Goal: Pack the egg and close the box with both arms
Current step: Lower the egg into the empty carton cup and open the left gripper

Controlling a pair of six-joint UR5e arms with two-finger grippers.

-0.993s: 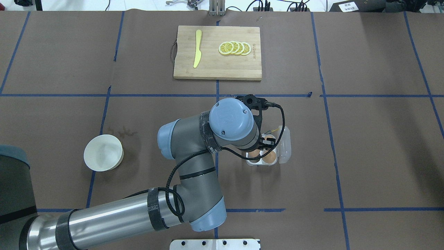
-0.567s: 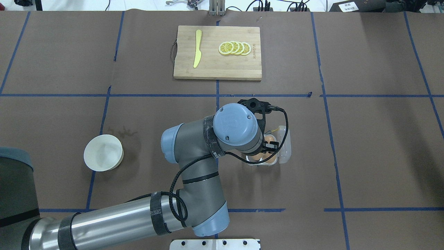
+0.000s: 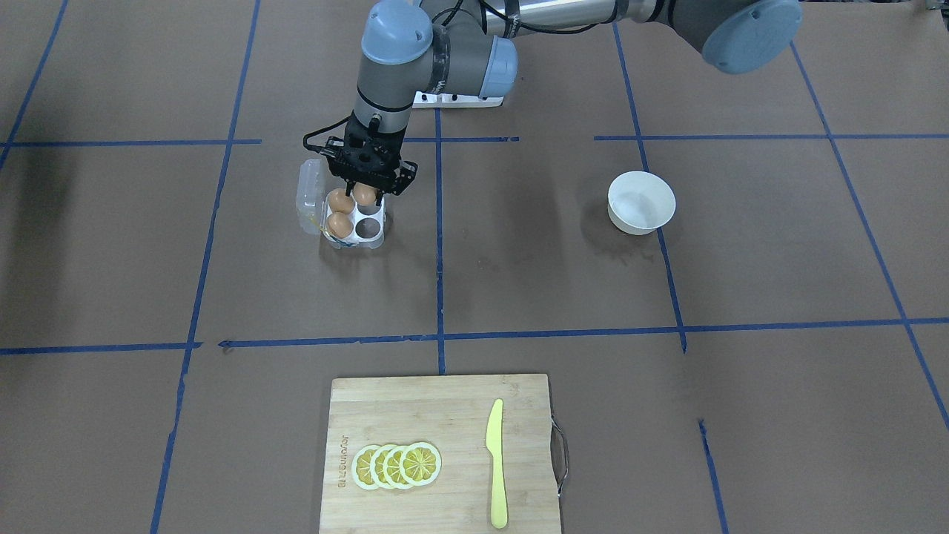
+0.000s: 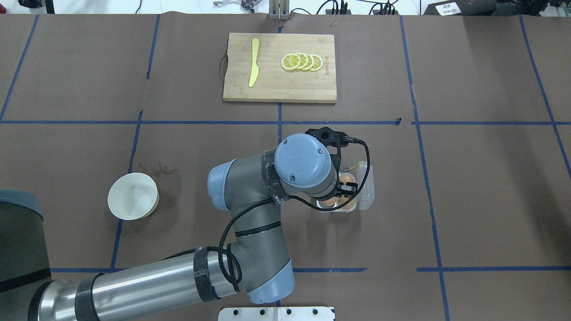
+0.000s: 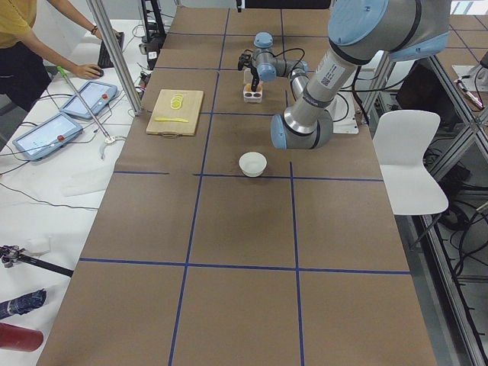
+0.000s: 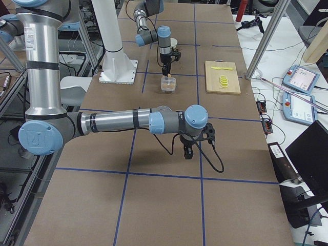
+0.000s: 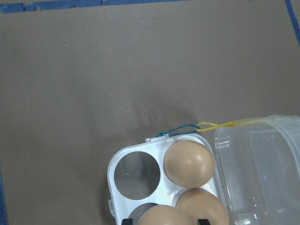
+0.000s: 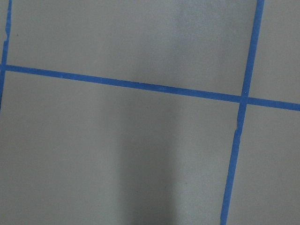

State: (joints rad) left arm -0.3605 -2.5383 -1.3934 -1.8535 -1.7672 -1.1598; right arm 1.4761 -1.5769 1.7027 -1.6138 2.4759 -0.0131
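Arm, left: the left arm (image 4: pixel 250 196) came in low from the robot's side. Its elbow was folded back and its forearm reached out over the middle of the table (image 4: pixel 468 187). From above, its blue wrist cap hid most of the gripper and part of the box.
Arm, right: the right arm (image 6: pixel 118 122) stretched out along the table on the robot's right, with its wrist turned down.
Right gripper: the right gripper (image 6: pixel 188 152) hung high over bare brown paper. It showed only small, from the table's end, and its own camera caught nothing but paper and blue tape. I could not tell whether its jaws were apart or together.
Bowl: the white bowl (image 4: pixel 133 195) stood well apart from the box, on the robot's left.
Left gripper: the left gripper (image 3: pixel 365 199) pointed straight down over the box's near side, its fingers drawn narrow and clasped on the egg.
Egg: the egg (image 7: pixel 161 216) sat between the black fingertips (image 7: pixel 202 221) at the near-left cell. The wrist view's bottom edge cut it off, so I could not tell whether it was seated or just above.
Box: the box (image 7: pixel 117 187) rested on the table with its lid (image 7: pixel 262 168) swung open to the robot's right. One other egg (image 7: pixel 189 163) and a second (image 7: pixel 204 206) filled the right-hand cells, and the far-left cell (image 7: pixel 136 174) was an open hole. A yellow thread (image 7: pixel 225 124) trailed along the far edge.
Cutting board: the cutting board (image 4: pixel 276 84) lay farthest out, with a yellow knife (image 4: pixel 254 62) and fanned lemon slices (image 4: pixel 301 61) on it.
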